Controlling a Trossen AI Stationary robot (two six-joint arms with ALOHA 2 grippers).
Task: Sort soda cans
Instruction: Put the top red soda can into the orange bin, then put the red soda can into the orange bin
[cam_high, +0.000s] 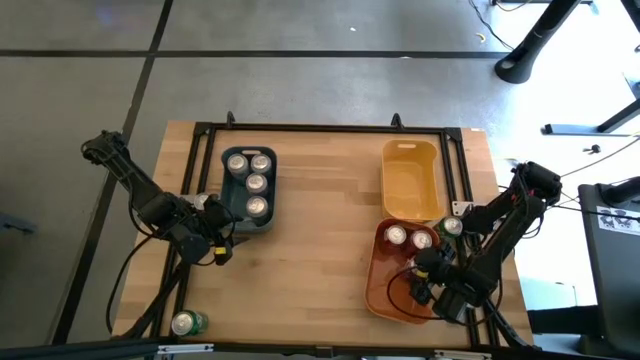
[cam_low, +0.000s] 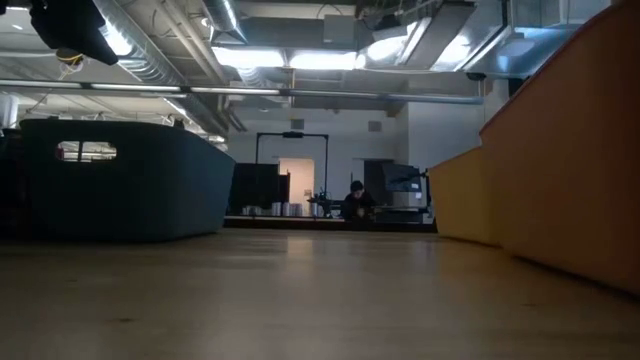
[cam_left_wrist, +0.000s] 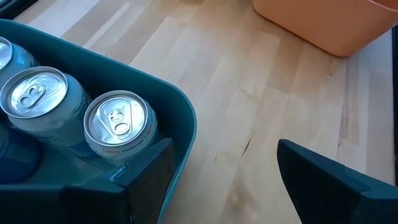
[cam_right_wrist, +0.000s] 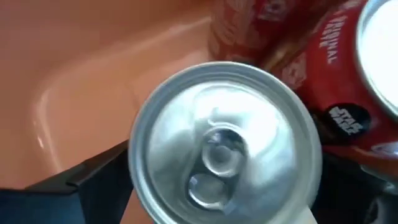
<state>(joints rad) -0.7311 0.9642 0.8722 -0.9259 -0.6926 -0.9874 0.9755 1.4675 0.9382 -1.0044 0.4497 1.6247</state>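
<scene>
Cans sit sorted: silver ones in the blue-grey bin, red ones in the orange bin. Right end effector straddles a silver-topped can there, grip unclear. Left end effector, spread, brackets the blue-grey bin's corner on the wooden surface.

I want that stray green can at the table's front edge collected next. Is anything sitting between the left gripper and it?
Nothing visible. The left gripper hovers by the near end of the blue-grey bin, and the green can stands upright on bare wood toward the front edge. Only the table's black frame rail runs alongside that stretch.
</scene>
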